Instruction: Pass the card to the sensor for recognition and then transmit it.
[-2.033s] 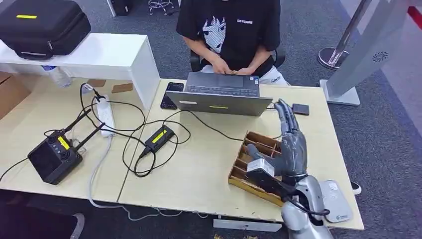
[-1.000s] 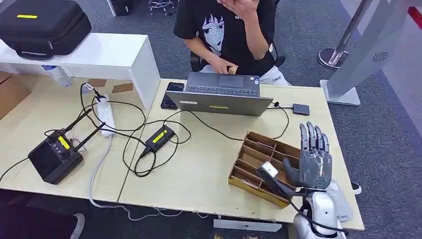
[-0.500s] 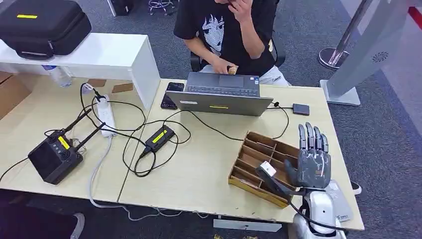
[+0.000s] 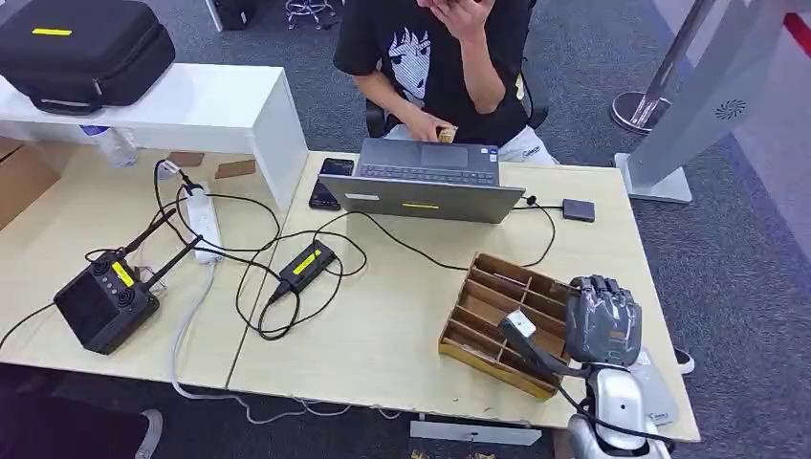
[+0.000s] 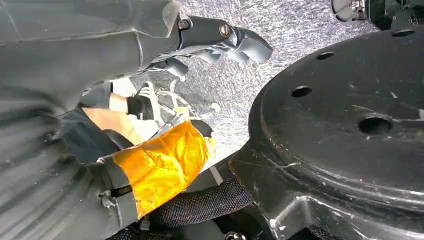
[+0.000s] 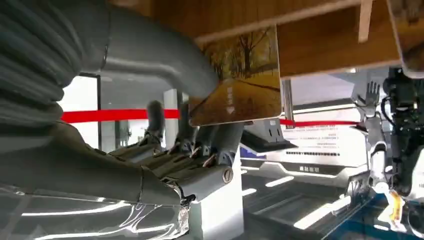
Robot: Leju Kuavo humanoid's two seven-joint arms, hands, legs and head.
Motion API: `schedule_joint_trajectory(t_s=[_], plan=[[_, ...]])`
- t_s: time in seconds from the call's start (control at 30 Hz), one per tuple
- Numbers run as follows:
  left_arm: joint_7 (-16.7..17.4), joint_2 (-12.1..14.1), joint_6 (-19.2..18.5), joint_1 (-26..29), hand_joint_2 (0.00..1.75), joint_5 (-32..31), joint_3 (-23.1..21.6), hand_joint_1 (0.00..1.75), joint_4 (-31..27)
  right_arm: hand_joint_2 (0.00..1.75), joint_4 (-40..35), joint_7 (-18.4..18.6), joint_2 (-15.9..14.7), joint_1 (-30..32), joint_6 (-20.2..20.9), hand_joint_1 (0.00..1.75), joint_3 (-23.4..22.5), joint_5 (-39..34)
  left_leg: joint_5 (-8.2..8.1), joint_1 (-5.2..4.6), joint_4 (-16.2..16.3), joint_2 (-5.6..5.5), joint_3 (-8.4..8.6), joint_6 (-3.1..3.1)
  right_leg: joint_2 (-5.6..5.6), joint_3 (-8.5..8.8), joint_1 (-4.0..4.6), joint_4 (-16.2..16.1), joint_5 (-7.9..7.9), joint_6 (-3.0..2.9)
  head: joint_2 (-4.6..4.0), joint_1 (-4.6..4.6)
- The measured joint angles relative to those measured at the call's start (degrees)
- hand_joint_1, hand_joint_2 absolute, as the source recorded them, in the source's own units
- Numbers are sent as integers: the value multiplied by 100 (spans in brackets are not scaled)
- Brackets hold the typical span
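At the wooden tray's right end: the right hand (image 4: 601, 320) is hunched over the last compartments of the wooden tray (image 4: 483, 316), knuckles up.
Change: half a second ago those fingers stood straight up and spread; now they've folded down and in. That's the grab going in!
Right hand grip: from the wrist camera, the thumb and the darker fingers are pinched on the card (image 6: 240, 80), thumb on one face and fingers behind it.
Card: a picture card showing autumn trees, standing on edge in the hand, right against the tray's wood. I can't tell whether it has left its slot.
Meaning for the task: looks to me like the pick is made. The lift-out and the swipe are yet to come.
Sensor: I take it to be the pale grey device (image 4: 667, 390) just beyond the tray's right end, by the table edge, partly under the forearm. A short trip from the tray.
Left hand: the left hand (image 5: 150, 35) hangs down well away from the tray. I can't tell whether it's loose or clenched.
Beyond the tray's far side: a person sits at the laptop (image 4: 426, 182), one hand raised, not reaching in.
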Motion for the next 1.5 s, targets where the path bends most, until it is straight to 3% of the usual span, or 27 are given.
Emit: schedule_joint_trajectory(t_s=[1.5], plan=[[-4,-2,-2,2,175,15,-2,0,0,175,111,-11,-129,-75,-2,166,114,2,0,0,0,0,11,0,0,10,0,0,0,0,0,-2]])
